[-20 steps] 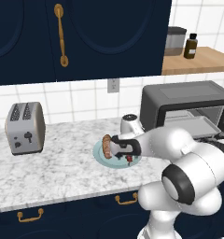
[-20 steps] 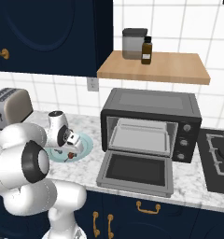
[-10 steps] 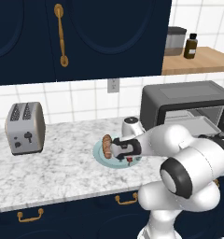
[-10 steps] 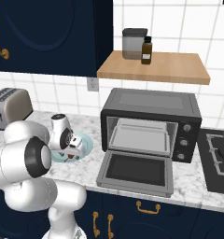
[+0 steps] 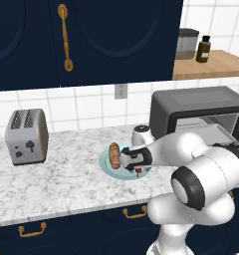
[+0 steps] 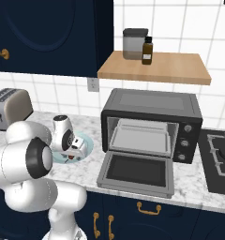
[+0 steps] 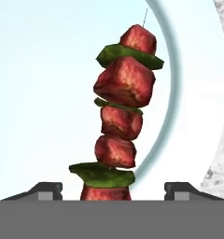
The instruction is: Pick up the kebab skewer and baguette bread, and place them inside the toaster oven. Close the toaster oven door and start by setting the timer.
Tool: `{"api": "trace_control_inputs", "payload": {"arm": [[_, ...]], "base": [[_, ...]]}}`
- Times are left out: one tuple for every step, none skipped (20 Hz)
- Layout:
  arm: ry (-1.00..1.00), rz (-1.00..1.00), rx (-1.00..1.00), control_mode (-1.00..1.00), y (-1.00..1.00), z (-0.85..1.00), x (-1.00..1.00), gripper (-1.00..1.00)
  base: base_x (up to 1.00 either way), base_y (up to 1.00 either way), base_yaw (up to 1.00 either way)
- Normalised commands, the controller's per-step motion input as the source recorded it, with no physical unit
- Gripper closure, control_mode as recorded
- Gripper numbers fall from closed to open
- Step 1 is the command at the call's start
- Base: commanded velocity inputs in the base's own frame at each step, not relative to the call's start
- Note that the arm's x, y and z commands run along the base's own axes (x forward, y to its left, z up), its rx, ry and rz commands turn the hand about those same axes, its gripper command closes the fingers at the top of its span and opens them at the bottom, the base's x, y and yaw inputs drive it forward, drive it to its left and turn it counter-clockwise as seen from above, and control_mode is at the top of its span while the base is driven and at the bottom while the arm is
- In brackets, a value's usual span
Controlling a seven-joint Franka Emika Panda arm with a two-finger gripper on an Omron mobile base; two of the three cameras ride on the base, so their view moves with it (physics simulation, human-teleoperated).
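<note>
A white robot arm reaches low over a pale blue plate near the middle of the left base view, on a white marbled table. Its gripper points down at the kebab skewer. In the hand view the skewer runs up the middle of the frame, red meat chunks strung with green slices, lying on the plate just inside its rim. The 2 dark fingertips stand at the bottom of that view, 1 on each side of the skewer's near end, each with a clear gap to it. The jaws are open around the skewer and grip nothing.

In the left base view the baguette bread lies on the left part of the same plate, just beside the hand. A silver 2-slot toaster stands well apart at the left of the frame.

In the right base view the toaster oven sits at the centre, right of the plate. The toaster oven door hangs folded down flat toward the front, and a grey tray shows inside. A stove top lies at the right edge. Above the oven a wooden shelf carries a grey canister and a small dark bottle.
</note>
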Motion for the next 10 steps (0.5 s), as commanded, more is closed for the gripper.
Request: {"api": "trace_control_inputs", "payload": {"arm": [[0.0,0.0,-0.01,-1.0,0.0,0.0,-0.05,1.0],[0.0,0.0,-0.01,-1.0,0.0,0.0,-0.07,1.0],[0.0,0.0,0.0,-1.0,0.0,0.0,0.0,1.0],[0.0,0.01,0.0,-1.0,0.0,0.0,0.0,1.0],[0.0,0.04,0.0,-1.0,0.0,0.0,-0.12,1.0],[-0.03,0.09,0.0,-1.0,-0.03,0.0,-0.44,1.0],[0.0,0.11,0.0,-1.0,-0.04,0.0,-0.44,1.0],[0.0,0.14,0.0,-1.0,-0.04,0.26,-0.52,1.0],[0.0,0.18,0.0,-1.0,-0.08,0.64,-0.56,1.0],[0.0,0.21,0.0,-1.0,-0.26,0.94,-0.67,1.0]], "base": [[0.0,0.0,0.0],[0.0,0.0,0.0],[0.0,0.0,0.0],[0.0,0.0,0.0],[0.0,0.0,0.0],[0.0,0.0,0.0],[0.0,0.0,0.0],[0.0,0.0,0.0],[0.0,0.0,0.0],[0.0,0.0,0.0]]}}
